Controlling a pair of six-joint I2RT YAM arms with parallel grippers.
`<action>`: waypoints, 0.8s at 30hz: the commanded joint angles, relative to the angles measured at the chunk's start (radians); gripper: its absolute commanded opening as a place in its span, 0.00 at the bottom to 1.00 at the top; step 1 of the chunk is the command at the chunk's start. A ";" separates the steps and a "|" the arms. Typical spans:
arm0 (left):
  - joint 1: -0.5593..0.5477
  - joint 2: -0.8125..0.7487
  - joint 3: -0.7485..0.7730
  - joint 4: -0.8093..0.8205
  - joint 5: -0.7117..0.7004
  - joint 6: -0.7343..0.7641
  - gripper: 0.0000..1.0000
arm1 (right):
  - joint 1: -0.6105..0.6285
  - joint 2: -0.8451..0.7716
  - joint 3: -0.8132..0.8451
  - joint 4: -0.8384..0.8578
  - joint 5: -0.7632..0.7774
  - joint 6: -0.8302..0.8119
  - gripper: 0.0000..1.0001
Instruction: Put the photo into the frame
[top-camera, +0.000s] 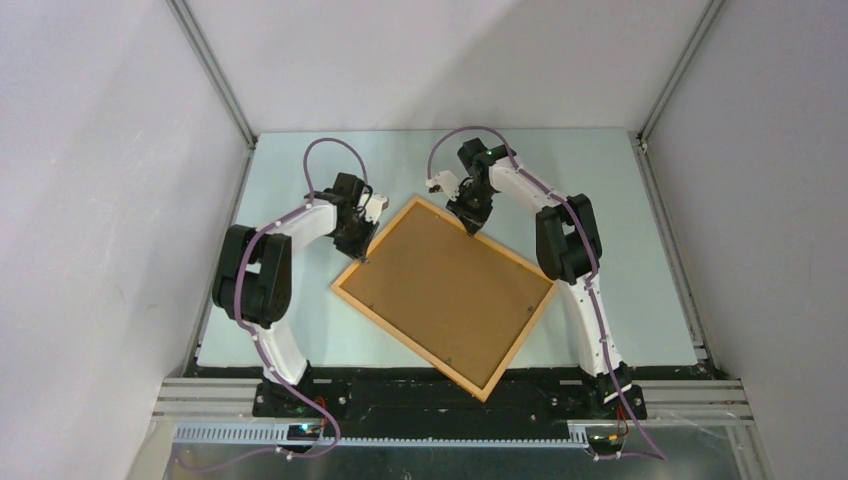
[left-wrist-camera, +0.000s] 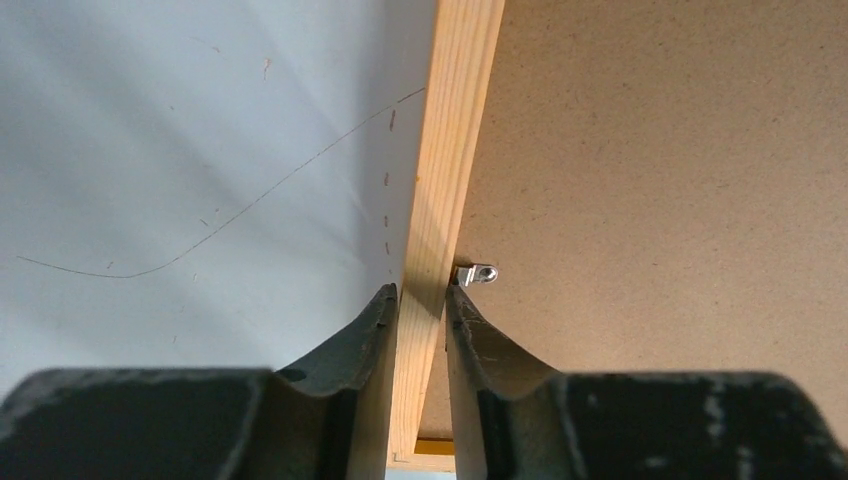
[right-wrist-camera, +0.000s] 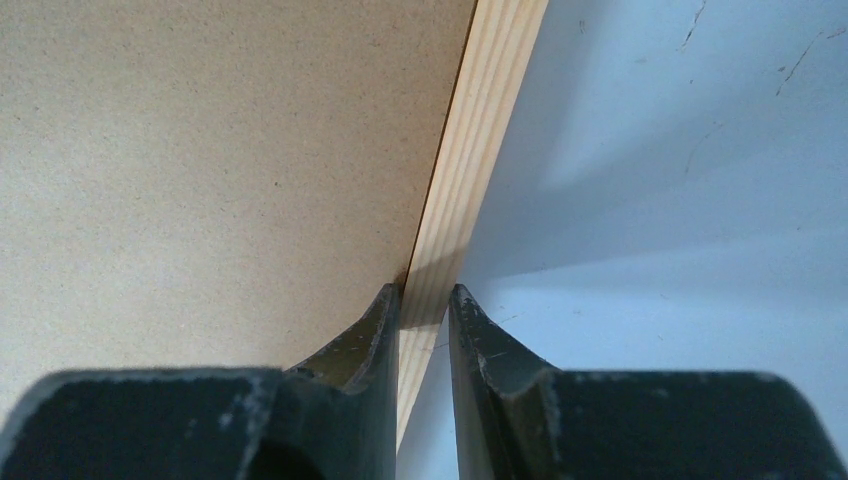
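**Top view.** The frame lies back-up on the tabletop, turned diagonally between the two arms. A brown board fills its opening. The photo shows in no view, and whether it sits under the board cannot be told. The left tool is at the frame's left corner, and the right tool is on the far rail.

**Left wrist view.** The left tool straddles the frame's wooden rail, one finger on the outer face and one on the inner. A small metal clip sits on the board, just beside the inner fingertip.

**Right wrist view.** The right tool grasps its own rail, one finger over the board side and one over the tabletop side.

**Procedure (judgement).** The step in hand appears to be the right tool's release of its rail, with the frame resting on the tabletop. For any later lift or turn of the frame:
- Move both arms together at matched speed. Uneven travel will twist the thin rails.
- Keep the frame level until it is clear of the tabletop.
- Do not let the left inner finger slide onto the clip, as this could bend it.
- Keep the hold firm on both rails, since either tool could slip off so narrow a rail.
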 joint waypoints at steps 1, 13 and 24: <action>0.005 -0.013 0.022 0.013 -0.036 0.028 0.26 | -0.003 -0.006 -0.028 0.015 0.026 -0.022 0.00; 0.005 -0.055 -0.002 0.009 -0.066 0.037 0.54 | -0.012 -0.008 -0.033 0.034 0.027 0.019 0.16; 0.020 -0.140 -0.021 -0.011 -0.055 0.019 0.65 | -0.074 -0.081 -0.037 0.080 -0.007 0.121 0.41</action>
